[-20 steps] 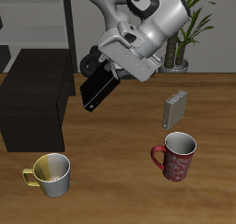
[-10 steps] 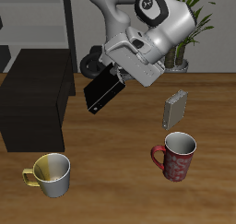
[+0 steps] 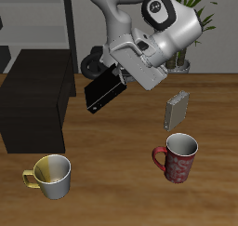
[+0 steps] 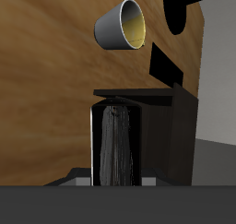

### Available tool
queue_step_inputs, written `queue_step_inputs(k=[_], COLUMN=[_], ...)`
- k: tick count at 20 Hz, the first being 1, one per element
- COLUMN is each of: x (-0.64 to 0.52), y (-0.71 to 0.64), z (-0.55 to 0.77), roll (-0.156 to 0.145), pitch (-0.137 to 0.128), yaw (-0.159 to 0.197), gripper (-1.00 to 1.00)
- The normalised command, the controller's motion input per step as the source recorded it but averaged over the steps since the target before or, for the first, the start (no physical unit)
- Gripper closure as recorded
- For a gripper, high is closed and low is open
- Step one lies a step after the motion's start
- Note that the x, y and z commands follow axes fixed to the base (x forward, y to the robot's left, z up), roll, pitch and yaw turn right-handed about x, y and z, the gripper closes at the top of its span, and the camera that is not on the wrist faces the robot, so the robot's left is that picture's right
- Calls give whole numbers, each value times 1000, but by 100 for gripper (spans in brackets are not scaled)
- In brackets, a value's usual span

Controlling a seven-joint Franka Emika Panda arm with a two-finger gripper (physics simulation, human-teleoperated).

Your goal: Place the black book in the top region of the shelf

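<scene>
The shelf [image 3: 35,107] stands on the wooden surface [image 3: 121,165]. Beside it, in the air above the surface, the end effector [image 3: 112,74] is clamped on the black book [image 3: 104,92], which hangs tilted. On the surface sit a yellow mug [image 3: 51,175], a red mug [image 3: 178,156] and a grey book [image 3: 177,109].

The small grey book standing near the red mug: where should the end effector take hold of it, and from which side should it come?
Grip the grey book across its thin faces near its upper edge, coming down from above. It stands upright on the table, so its top edge is free, and the red mug in front leaves less room for a low approach. The end effector would first have to put down the black book.
</scene>
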Motion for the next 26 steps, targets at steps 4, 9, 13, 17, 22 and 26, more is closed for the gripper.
queue_step_inputs(k=[4, 9, 13, 17, 22, 26], x=[29, 24, 65, 31, 45, -14], y=[-64, -88, -79, -128, -76, -204], z=[-9, -70, -63, -64, -122, -165], roll=[-41, -50, -15, -15, -2, -40], pitch=[14, 5, 16, 13, 20, 12], yaw=[-11, -19, -1, 3, 7, -17], gripper=[100, 100, 100, 100, 100, 100])
